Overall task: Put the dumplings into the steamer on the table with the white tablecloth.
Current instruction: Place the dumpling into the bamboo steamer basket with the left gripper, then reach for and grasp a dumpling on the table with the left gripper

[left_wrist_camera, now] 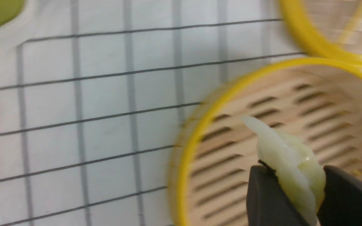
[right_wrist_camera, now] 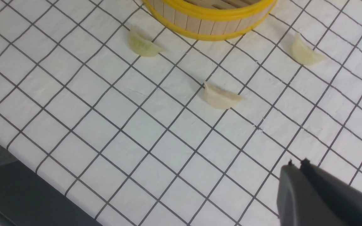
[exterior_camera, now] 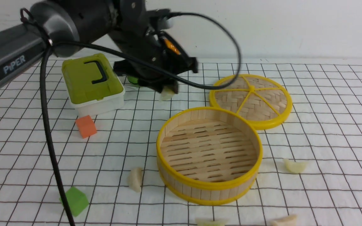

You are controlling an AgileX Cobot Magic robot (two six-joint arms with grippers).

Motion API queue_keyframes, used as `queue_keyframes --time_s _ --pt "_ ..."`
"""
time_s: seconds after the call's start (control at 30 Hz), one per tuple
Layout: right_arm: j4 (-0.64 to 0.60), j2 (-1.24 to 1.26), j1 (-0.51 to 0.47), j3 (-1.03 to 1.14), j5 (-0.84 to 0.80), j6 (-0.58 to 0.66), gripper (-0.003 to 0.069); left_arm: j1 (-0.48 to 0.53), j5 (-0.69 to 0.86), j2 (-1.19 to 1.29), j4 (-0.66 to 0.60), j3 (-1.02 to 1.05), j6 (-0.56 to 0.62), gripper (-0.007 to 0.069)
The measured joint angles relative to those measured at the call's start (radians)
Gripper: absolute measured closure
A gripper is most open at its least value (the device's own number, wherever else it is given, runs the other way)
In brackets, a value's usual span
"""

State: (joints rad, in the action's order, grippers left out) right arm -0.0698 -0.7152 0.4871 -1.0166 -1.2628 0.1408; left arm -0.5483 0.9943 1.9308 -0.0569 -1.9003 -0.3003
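"While that dumpling hangs in your left jaws, which way does the steamer lie from it?"

"Toward me and a little to my right. My left gripper [exterior_camera: 167, 90] is closed on one dumpling [exterior_camera: 166, 94], which I hold above the white tablecloth [exterior_camera: 325, 131], just beyond the far-left rim of the steamer [exterior_camera: 212, 194]. From the front it is near the basket but not yet over it. My left wrist camera frames it against the slatted floor, so I judge only a short carry remains before I let go."

"How does it sit, and how does it look?"

"It's pinched across its thin sides, with the long axis running out past my fingertips [left_wrist_camera: 262, 194]. It's a glossy crescent, creamy white with a pale green tinge. That view is blurred, so I can't tell you finer detail."

"And the others?"

"The steamer's floor is bare. The loose dumplings [right_wrist_camera: 220, 97] lie on the table on my side of the basket and beside it. My right gripper [right_wrist_camera: 297, 163] hovers over that near patch, fingers pressed together with nothing between them. That arm looks the nearer one for those."
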Motion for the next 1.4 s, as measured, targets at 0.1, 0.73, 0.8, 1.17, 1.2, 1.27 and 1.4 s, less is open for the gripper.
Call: queue_keyframes --time_s 0.1,0.73,0.8,1.17,1.2,1.27,1.4 --pt "0.000 0.000 0.000 0.000 0.000 0.000 0.0639 -0.077 0.006 0.013 -0.019 -0.001 0.016 0.0424" --pt "-0.035 0.000 0.000 0.137 0.010 0.000 0.0622 -0.137 -0.247 0.328 0.046 0.002 -0.109 0.0411" --pt "-0.035 0.000 0.000 0.138 0.012 0.000 0.0621 -0.137 -0.246 0.330 0.046 0.002 -0.108 0.0380" --pt "-0.039 0.000 0.000 0.138 0.110 0.000 0.0617 -0.137 -0.060 0.300 0.087 -0.060 -0.107 0.0172" --pt "-0.039 0.000 0.000 0.139 0.117 0.000 0.0617 -0.137 -0.041 0.288 0.098 -0.074 -0.104 0.0169" --pt "-0.039 0.000 0.000 0.139 0.133 0.000 0.0617 -0.137 0.021 0.216 0.133 -0.104 -0.085 0.0167" --pt "-0.039 0.000 0.000 0.139 0.158 0.000 0.0615 -0.137 0.099 0.057 0.228 -0.108 -0.064 0.0167"
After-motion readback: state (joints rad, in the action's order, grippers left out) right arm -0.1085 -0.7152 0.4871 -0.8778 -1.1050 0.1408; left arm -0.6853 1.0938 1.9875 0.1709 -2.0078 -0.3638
